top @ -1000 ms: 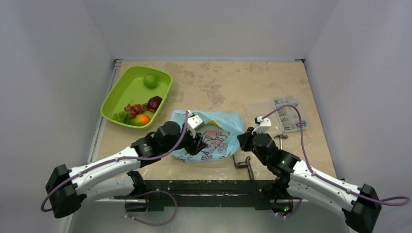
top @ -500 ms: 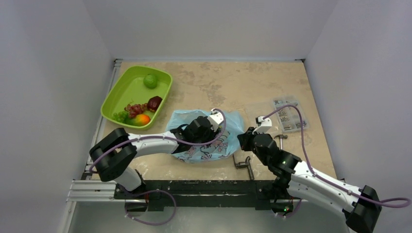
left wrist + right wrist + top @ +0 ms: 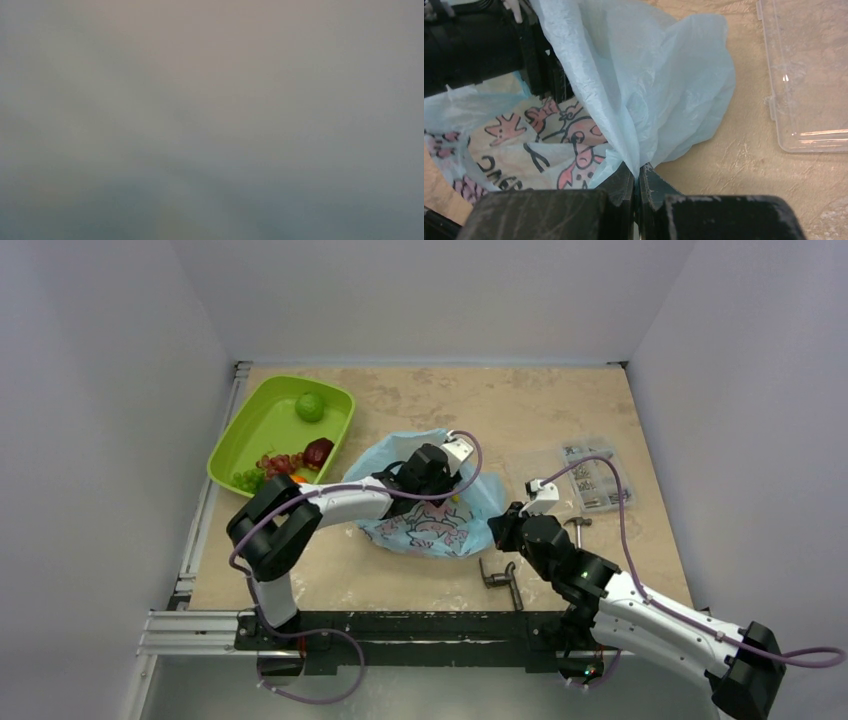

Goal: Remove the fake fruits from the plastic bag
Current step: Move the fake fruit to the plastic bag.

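The right gripper (image 3: 639,185) is clenched on an edge of the plastic bag (image 3: 659,85). The left gripper (image 3: 445,480) sits inside the bag, and I cannot tell how its jaws stand.

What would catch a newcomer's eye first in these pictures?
The light-blue plastic bag with pink cartoon prints sits mid-table, the left arm pushed into its opening. The right end effector is clamped on the bag's edge. At the far left, a lime-green tray holds fake fruits.
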You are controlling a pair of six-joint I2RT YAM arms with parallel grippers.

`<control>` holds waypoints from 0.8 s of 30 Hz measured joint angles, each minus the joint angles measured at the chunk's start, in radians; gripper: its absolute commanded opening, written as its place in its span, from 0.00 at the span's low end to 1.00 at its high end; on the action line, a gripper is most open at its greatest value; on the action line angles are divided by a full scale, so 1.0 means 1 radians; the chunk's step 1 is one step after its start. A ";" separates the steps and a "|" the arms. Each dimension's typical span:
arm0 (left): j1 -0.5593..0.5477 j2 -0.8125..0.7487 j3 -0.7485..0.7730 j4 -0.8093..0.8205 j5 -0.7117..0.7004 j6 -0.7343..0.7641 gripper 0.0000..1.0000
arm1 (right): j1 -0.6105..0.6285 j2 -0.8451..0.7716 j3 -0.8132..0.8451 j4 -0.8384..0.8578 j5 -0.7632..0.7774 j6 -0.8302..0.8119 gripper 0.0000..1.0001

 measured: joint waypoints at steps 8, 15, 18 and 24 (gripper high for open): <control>0.074 0.108 0.159 -0.132 0.097 -0.017 0.56 | 0.000 0.000 0.000 0.001 -0.007 0.000 0.00; 0.091 0.181 0.242 -0.225 0.169 -0.036 0.56 | 0.000 0.000 0.000 0.001 -0.007 -0.001 0.00; 0.093 0.195 0.235 -0.268 0.197 -0.049 0.56 | 0.000 0.000 0.000 0.001 -0.007 -0.001 0.00; 0.092 0.109 0.110 -0.240 0.231 -0.095 0.55 | 0.000 0.000 0.000 0.001 -0.008 -0.001 0.00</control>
